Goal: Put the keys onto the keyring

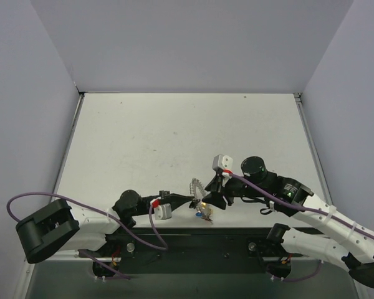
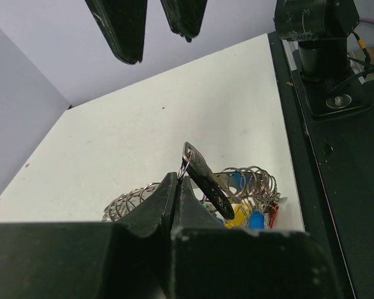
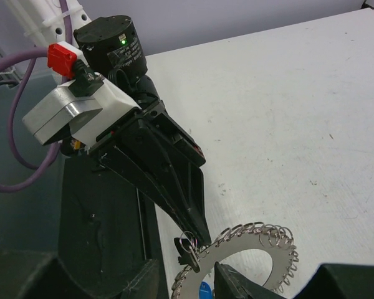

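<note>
The keyring (image 3: 260, 250) is a flat grey ring edged with small wire loops. It is held tilted above the table's front edge (image 1: 196, 185). A black key (image 2: 207, 185) hangs on a small wire loop at the keyring's rim. My left gripper (image 2: 177, 182) is shut on that loop, its tip (image 3: 199, 233) against the rim. Yellow, blue and red keys (image 2: 252, 215) hang bunched from the keyring (image 2: 252, 179). My right gripper (image 3: 187, 277) hovers just above the keyring, open, nothing between its fingers (image 2: 123, 31). In the top view the two grippers (image 1: 195, 200) (image 1: 214, 192) nearly meet.
The black base rail (image 1: 193, 240) runs along the near edge just in front of the keys. The right arm's base post (image 2: 318, 56) stands on it. Grey walls (image 1: 187, 37) close the white table (image 1: 174, 131) on three sides.
</note>
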Motion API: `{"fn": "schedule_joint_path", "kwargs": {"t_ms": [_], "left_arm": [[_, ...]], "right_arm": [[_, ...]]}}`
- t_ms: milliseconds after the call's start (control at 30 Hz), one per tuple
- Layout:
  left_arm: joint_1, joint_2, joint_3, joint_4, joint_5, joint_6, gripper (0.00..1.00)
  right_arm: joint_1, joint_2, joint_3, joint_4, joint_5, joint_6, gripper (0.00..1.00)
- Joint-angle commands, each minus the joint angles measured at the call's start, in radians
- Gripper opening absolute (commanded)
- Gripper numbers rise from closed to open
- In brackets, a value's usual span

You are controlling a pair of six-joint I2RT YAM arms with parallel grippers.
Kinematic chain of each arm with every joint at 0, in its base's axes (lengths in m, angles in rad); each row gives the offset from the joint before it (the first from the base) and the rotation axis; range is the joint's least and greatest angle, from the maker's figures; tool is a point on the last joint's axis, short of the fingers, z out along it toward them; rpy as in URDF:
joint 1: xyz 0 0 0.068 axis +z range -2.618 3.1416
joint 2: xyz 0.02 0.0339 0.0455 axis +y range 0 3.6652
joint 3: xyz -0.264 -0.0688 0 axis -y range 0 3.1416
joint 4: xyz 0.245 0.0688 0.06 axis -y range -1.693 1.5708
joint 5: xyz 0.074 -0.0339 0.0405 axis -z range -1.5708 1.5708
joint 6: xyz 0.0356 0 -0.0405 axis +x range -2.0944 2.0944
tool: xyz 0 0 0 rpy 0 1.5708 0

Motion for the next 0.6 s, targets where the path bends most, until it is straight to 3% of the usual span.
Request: {"fn": "schedule_joint_path", "kwargs": {"t_ms": [0,267,467,567], "left_arm": [[0.018,-0.078,0.033,0.369,0.038,-0.067,0.00],[0.044,-0.232,0.121,0.021,0.049,-0.133,0.00],[0.069,-0.302,0.159,-0.110,0.095,-0.168,0.00],[0.099,-0.319,0.167,-0.100,0.159,-0.217,0.00]], "right_arm": [[-0.016,0.006,0.012,0.003,-0.005,-0.027,0.39],[-0.083,-0.005,-0.011,0.023,-0.069,-0.015,0.39],[-0.129,-0.014,-0.018,0.036,-0.119,-0.010,0.38],[-0.135,-0.019,-0.005,0.042,-0.135,-0.015,0.38]]}}
